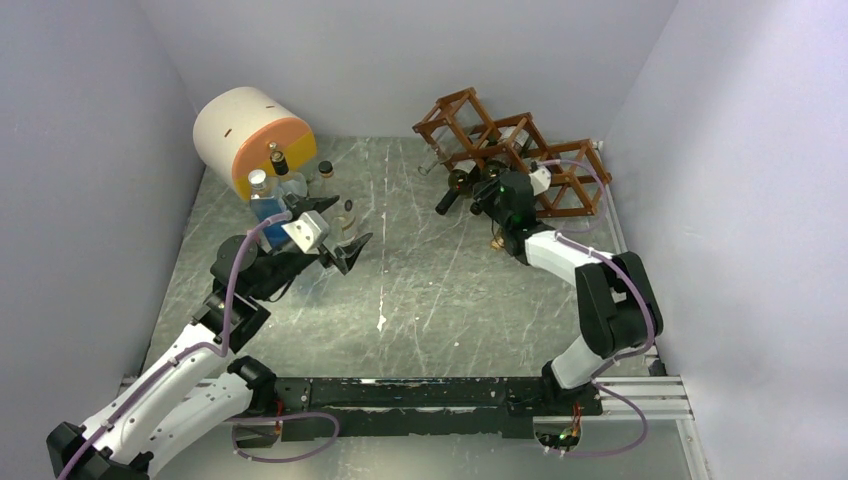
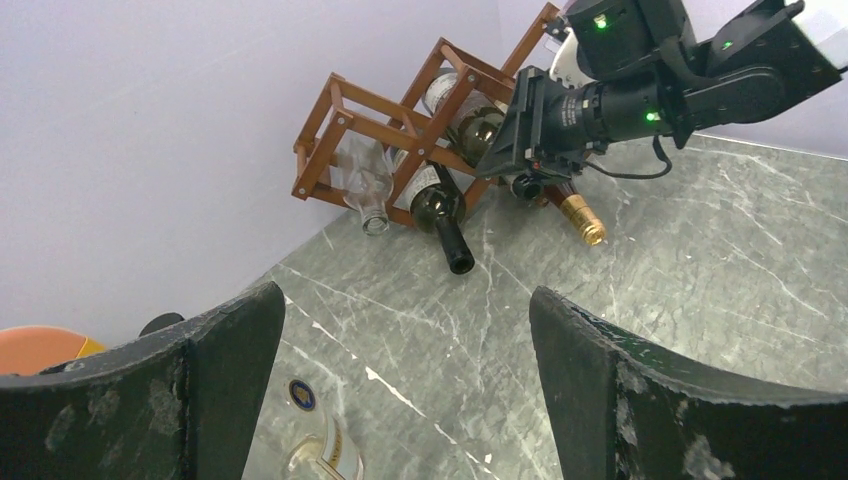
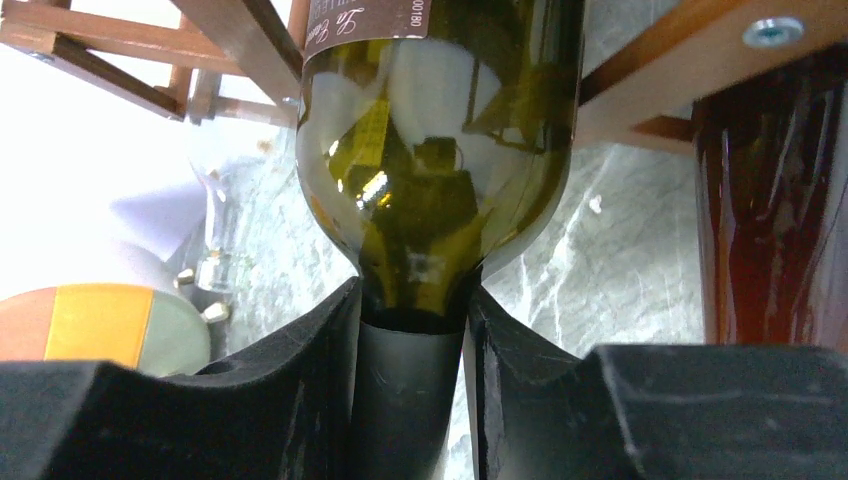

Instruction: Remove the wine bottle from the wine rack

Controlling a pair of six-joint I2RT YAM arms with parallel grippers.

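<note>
At the far right of the table (image 1: 430, 300), close to the back wall, stands the wine rack (image 1: 512, 150): a reddish-brown lattice with its cubbies facing the arms. Several bottles lie in it, necks pointing out and tilted down toward the tabletop.

Right arm: reaches forward to the front of the rack. The right gripper (image 3: 412, 320) is clamped on the neck of the wine bottle (image 3: 440, 150). Both fingers (image 3: 310, 370) press the dark capsule just below the shoulder, one on either side, with no gap visible. The bottle is green glass with a brown label. It lies in its cubby with wooden rails crossing on both sides of it — not out of the rack. Neighbours in the wrist view: a clear bottle (image 3: 212, 235) to the left and a dark reddish bottle (image 3: 770, 200) close beside on the right.

Left arm: on the left half of the table, well apart from the rack. The left gripper (image 2: 405, 300) has its jaws wide apart with nothing between them, and its wrist camera faces the rack. Just beside it is a cluster of small bottles (image 1: 280, 185), in front of the white-and-orange cylinder (image 1: 250, 130) in the far left corner.
</note>
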